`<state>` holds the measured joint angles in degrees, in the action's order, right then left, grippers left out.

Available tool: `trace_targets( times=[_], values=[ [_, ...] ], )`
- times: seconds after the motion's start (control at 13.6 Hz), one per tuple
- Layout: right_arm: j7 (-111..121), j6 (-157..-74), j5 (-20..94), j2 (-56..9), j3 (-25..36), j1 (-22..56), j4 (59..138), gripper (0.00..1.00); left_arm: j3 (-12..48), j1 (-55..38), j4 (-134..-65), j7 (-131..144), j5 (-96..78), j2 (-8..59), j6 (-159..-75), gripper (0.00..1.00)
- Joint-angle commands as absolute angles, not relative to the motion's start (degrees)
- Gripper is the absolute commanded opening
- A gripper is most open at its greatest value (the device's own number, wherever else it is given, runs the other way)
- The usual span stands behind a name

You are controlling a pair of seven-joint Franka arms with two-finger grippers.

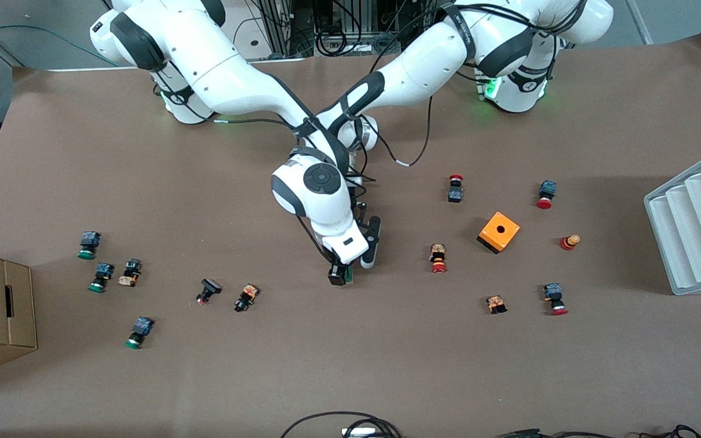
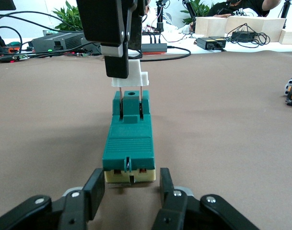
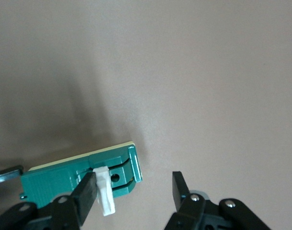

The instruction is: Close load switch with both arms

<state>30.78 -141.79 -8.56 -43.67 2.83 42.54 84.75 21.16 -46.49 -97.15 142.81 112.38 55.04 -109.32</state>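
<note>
1 ribbed green load switch [image 2: 129, 146]: L gripper [image 2: 130, 188] pinches it, R gripper [image 3: 134, 186] spread.

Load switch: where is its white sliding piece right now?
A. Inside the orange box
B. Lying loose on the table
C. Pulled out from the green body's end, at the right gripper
C: the white sliding piece stands out from the load switch on two pins, at the right gripper.

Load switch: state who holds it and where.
Left gripper clamps the load switch by its cream end; right gripper holds nothing, one finger against the white slider.
</note>
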Motion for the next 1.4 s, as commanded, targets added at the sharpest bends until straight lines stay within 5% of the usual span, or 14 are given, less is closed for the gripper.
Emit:
trace_targets(
  times=[0.0,1.32],
  values=[
    [31.82,-142.73,-7.73,-44.3,3.34,42.1,83.5,0.71,20.21,-47.11,-96.33,143.61,113.29,55.81,-109.42,0.53],
    [31.82,-144.05,-7.73,-46.14,3.6,42.01,81.74,0.7,20.21,-47.11,-96.42,143.7,113.29,55.72,-109.42,0.53]
  ],
)
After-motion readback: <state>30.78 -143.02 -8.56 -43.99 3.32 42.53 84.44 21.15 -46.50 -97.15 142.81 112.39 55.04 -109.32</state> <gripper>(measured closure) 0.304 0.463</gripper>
